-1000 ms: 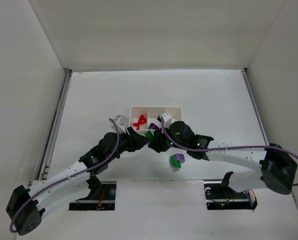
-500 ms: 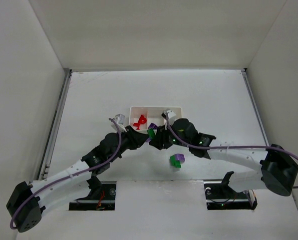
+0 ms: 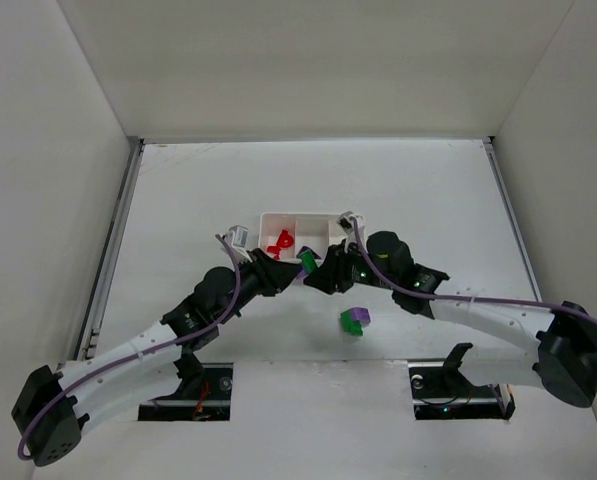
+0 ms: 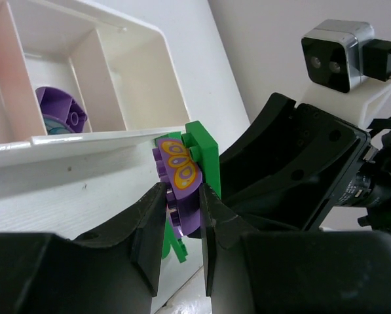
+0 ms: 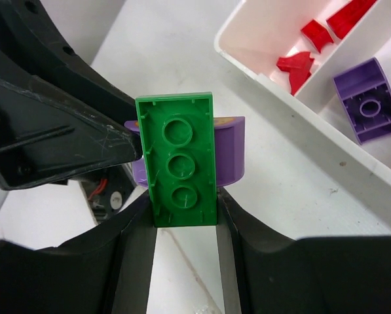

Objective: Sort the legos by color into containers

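From above, the white tray [image 3: 313,214] sits mid-bench [image 3: 428,200] with its 3 compartments side by side; the left compartment holds the red legos [image 3: 281,241]. Just at the tray's near wall the left gripper [image 3: 286,268] and right gripper [image 3: 318,272] meet tip to tip around a green plate [image 3: 306,260]. A loose purple-and-green cluster [image 3: 353,320] lies on the bench, nearer the arm bases and apart from the tray. In the left wrist view, the left gripper [image 4: 182,219] is clenched on a purple piece [image 4: 179,180] printed with yellow ovals, and the green plate [image 4: 202,154] is stuck to its far face. Beyond it the middle compartment holds 1 purple brick [image 4: 61,111], and the right compartment shows its white floor. In the right wrist view, the right gripper [image 5: 184,219] is clamped on the long edges of the green plate [image 5: 181,157], its underside with 3 round sockets facing the camera and the purple piece [image 5: 231,157] behind it. The joined pair is held off the bench, just outside the tray wall. The tray [image 5: 274,82] shows the red legos [image 5: 306,49] in 1 compartment and the purple brick [image 5: 369,101] in the next.
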